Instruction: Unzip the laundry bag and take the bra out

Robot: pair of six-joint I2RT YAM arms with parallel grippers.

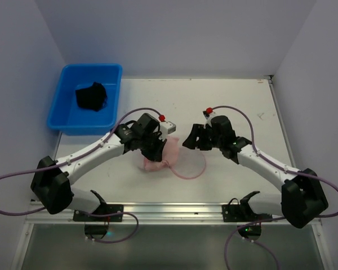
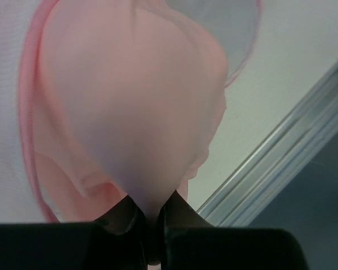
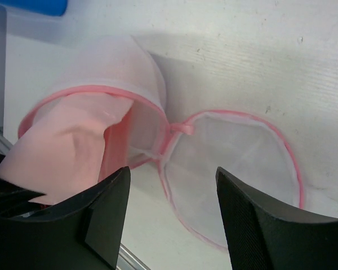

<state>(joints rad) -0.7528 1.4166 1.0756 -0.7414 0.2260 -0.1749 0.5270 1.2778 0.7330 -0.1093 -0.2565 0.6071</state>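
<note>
**Bag** (image 3: pixel 136 64): white mesh, pink trim. Lay on the table (image 1: pixel 236 101) near its front edge, between the two grippers. Zip undone; the round flap (image 3: pixel 234 163) lay flat on the table beside the body, joined to it at one point of the rim. The mouth faced the right wrist camera.

**Bra** (image 2: pixel 129 101): pale pink, soft. Partly out of the bag's mouth, with one fold drawn up toward the left arm and the rest still against the mesh.

**Left gripper** (image 2: pixel 152 207): jaws narrow, pinched on a fold of the bra. Sat just at the bag's left side.

**Right gripper** (image 1: pixel 194 140): jaws wide, holding nothing. Hung well above the far part of the flap, with both fingers (image 3: pixel 253 216) clear of the mesh.

**Bin** (image 1: pixel 61 115): blue plastic, at the far left corner, well apart from the bag. Held a dark crumpled cloth (image 1: pixel 91 97).

**Rail** (image 1: pixel 174 209): metal, along the near edge of the table.
</note>
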